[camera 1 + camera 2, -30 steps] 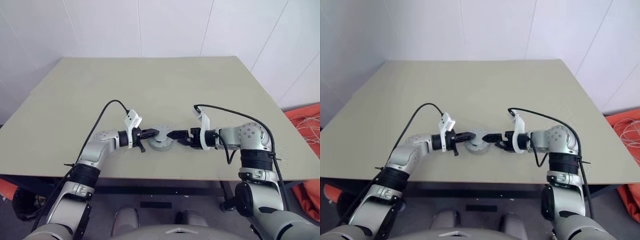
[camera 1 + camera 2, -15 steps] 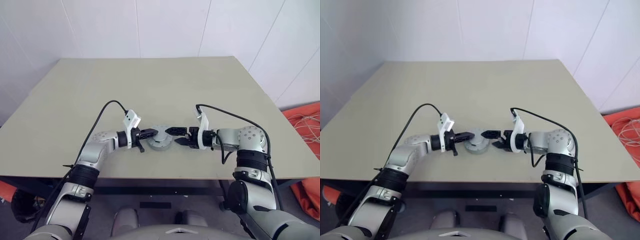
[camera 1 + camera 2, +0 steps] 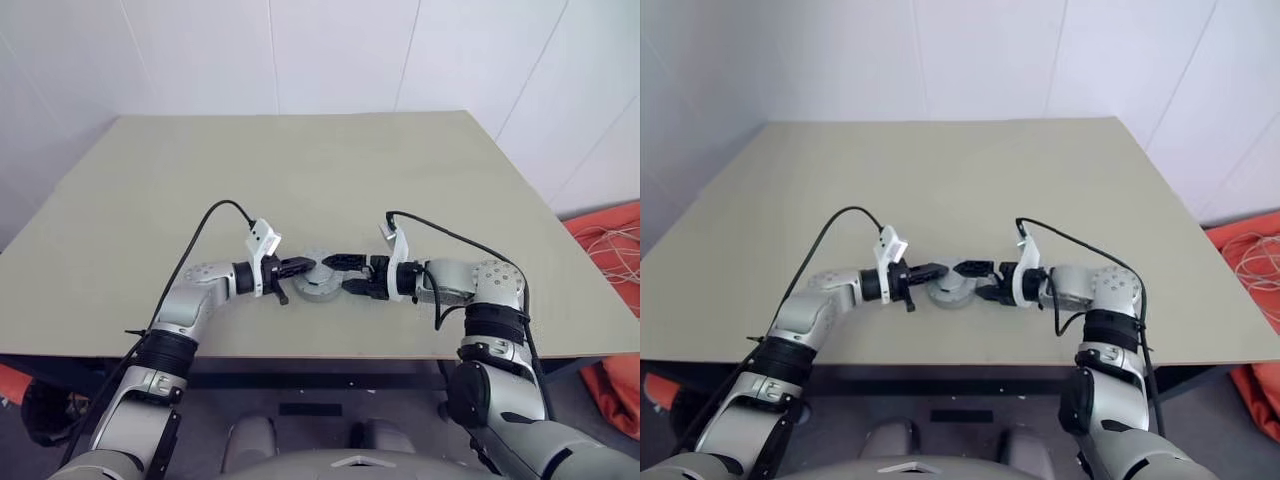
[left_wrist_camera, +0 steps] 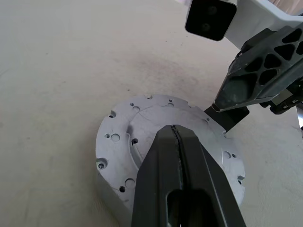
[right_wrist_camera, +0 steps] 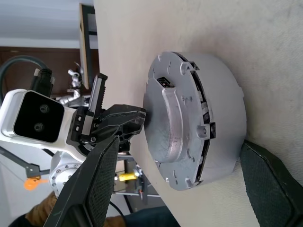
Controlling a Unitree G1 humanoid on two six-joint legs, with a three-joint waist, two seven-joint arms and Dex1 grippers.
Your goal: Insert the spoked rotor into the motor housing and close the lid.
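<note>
Housing (image 3: 322, 282) sits near front edge of bench (image 3: 300, 170), lid (image 4: 142, 127) down on top, looks shut or nearly; a dark seam shows round the edge in right wrist view. Rotor presumably inside, can't confirm.

L gripper (image 3: 308, 265) pressed together, tips over lid top. R gripper (image 3: 338, 276) spread wide, one finger over lid, the other low beside housing, not gripping.

Risks: if R closes off-centre, puck could skid on the smooth top toward front edge. L pushing sideways w/o R bracing, same. Lid not fully seated if rotor sits proud.

Bench: plain beige, matte. White panel walls; orange cloth on floor to right.
</note>
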